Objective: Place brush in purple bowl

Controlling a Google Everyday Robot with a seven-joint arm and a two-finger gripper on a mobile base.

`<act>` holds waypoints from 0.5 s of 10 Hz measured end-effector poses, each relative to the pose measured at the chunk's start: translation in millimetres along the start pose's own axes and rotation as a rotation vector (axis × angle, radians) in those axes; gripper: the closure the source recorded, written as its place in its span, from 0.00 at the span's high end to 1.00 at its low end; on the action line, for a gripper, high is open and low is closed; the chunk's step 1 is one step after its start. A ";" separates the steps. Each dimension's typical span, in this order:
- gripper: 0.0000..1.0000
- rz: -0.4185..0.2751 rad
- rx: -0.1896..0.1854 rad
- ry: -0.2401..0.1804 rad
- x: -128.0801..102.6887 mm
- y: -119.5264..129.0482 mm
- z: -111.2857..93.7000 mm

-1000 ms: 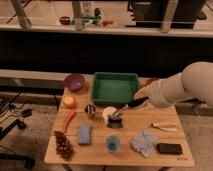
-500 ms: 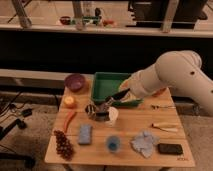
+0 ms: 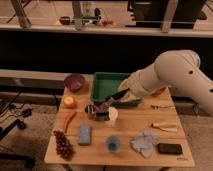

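Behind everything runs a dark wall with a bright ledge along its top, and in front of it stands a wooden counter (image 3: 100, 151) crowded with small things. A bulky white arm (image 3: 170, 75) reaches in from the right edge of the view and slopes down toward the middle of the counter, ending in the tool (image 3: 103, 106). The tool is closed on the brush (image 3: 92, 109). The brush's dark head sticks out just to the camera-left of the fingers, and it seems to be clear of the wood, though I cannot tell for sure.

The white cup (image 3: 112, 117) stands just beside the tool, on the camera side and a little to the left; whether they touch I cannot tell. The green tray (image 3: 102, 85) lies just behind the tool, partly covered by the arm. The purple bowl (image 3: 75, 82) sits behind the tool and to its left, near the counter's far left corner, apart from the brush.

Left of the tool rests a round yellow-orange fruit (image 3: 69, 102), with a red pepper (image 3: 69, 120) nearer the camera. Further forward and left is a bunch of dark grapes (image 3: 62, 143). A blue sponge (image 3: 85, 134) and a small blue cup (image 3: 113, 144) lie in front of the tool. To the right and forward are a crumpled grey-blue cloth (image 3: 144, 142), a flat black slab (image 3: 170, 148) and a pale-handled utensil (image 3: 164, 127).
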 end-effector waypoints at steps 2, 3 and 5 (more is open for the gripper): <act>0.14 0.000 0.001 0.000 0.2 -0.1 0.0; 0.14 0.005 0.009 -0.005 0.5 -1.6 2.1; 0.14 0.014 0.028 -0.021 -3.6 -15.8 13.0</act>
